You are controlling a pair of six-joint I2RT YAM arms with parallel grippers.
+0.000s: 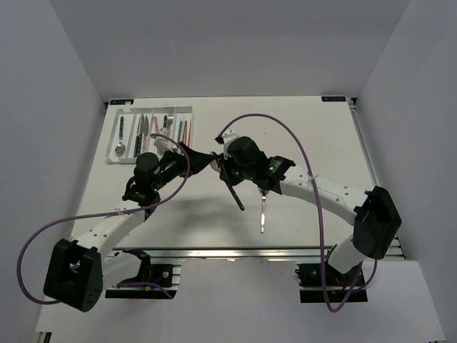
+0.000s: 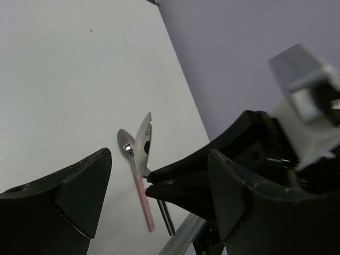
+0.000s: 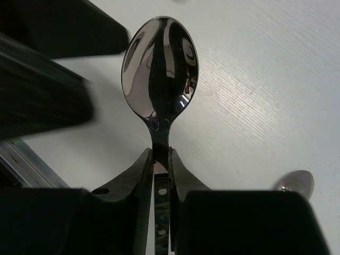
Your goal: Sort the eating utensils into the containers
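Right fingers (image 3: 139, 175) pinching dark-handled spoon (image 3: 159, 69) at neck, bowl out front, lifted off surface (image 3: 255, 79). Left fingers (image 2: 79, 186) spread, holding nothing, spoon just ahead. Top view shows dark handle trailing toward near edge. Pink-handled spoon (image 1: 263, 211) lies flat nearby. Tray (image 1: 143, 109) far left, utensils inside, left wrist covering near corner.

The left gripper (image 2: 159, 159) is seen with its fingers (image 2: 69, 191) spread wide. Between them, 1 spoon (image 2: 143, 141) is held edge-on, bowl up, pinched at the neck by the right gripper (image 2: 150, 179). Behind it, 1 pink-handled spoon (image 2: 142, 201) is laid flat on the white table (image 2: 64, 79). A thin dark rod (image 2: 166, 217) is seen beside the pink handle, type not discernible.
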